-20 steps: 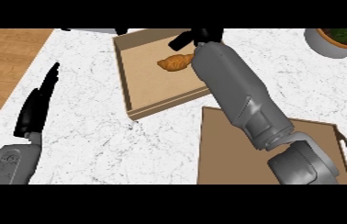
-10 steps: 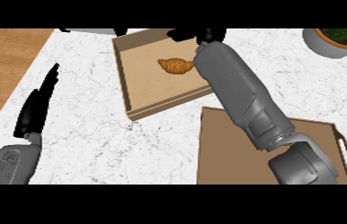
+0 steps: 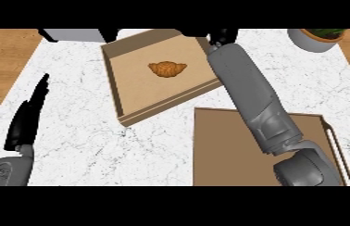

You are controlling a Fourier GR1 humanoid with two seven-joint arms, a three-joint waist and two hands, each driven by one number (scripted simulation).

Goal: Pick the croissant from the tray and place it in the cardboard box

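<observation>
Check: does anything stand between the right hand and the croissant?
Nothing visible does. The croissant lies alone inside the cardboard box; the right hand is at the box's far right corner.

croissant (image 3: 167,69): golden-brown, ridged | cardboard box (image 3: 137,97): tan, darker brown walls | tray (image 3: 226,151): brown | counter (image 3: 82,141): white marble, grey veining | hands (image 3: 26,121): black | forearm (image 3: 249,93): grey | pot (image 3: 311,40): grey
</observation>
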